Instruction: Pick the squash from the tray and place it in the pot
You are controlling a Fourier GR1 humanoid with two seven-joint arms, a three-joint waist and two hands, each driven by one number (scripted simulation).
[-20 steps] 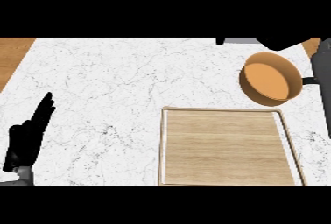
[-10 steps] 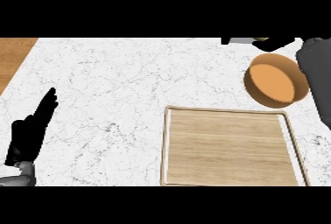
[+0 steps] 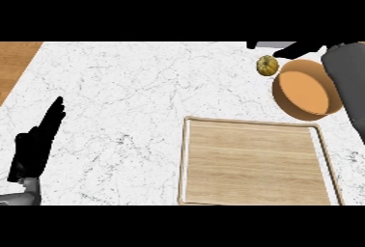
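currently the squash (image 3: 267,65) is sitting on the white counter (image 3: 135,96), just beside the orange pot's (image 3: 305,91) upper-left rim, outside it. it looks roundish; long axis cannot be told. pot and wooden tray (image 3: 253,164) are holding nothing. right hand (image 3: 303,48) is showing near the squash, finger state cannot be told. left hand (image 3: 39,140) is resting flat-open, holding nothing, at the left edge.

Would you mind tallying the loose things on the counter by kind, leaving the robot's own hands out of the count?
Squash, yellow-green, beside the pot's rim, on the counter: 1
Pot, orange, at the right: 1
Wooden tray, nothing on it: 1
Grey thing, black-edged, at the counter's far edge: 1
Total: 4
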